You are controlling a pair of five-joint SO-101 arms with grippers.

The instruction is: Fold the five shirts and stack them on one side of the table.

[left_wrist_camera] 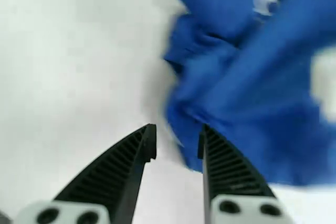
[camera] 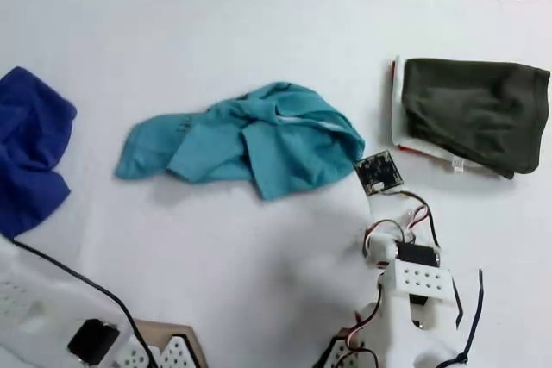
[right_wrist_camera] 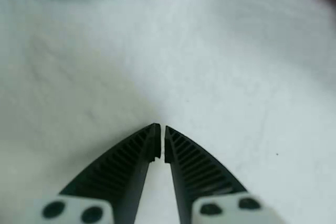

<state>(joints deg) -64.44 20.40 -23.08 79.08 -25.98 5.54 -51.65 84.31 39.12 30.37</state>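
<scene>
High view: teal shirt (camera: 250, 140) crumpled, olive shirt (camera: 479, 114) folded right of it; left gripper (left_wrist_camera: 176, 141) parted, right gripper (right_wrist_camera: 161, 141) closed, empty; best spread teal shirt flat before folding

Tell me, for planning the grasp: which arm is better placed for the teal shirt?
Probably right: the right claw is near the teal shirt; the left claw is by the blue shirt.

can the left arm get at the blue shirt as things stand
Probably yes: the blue shirt lies just ahead of the open left claw, with bare table leading up to it and nothing lying over it.
</scene>
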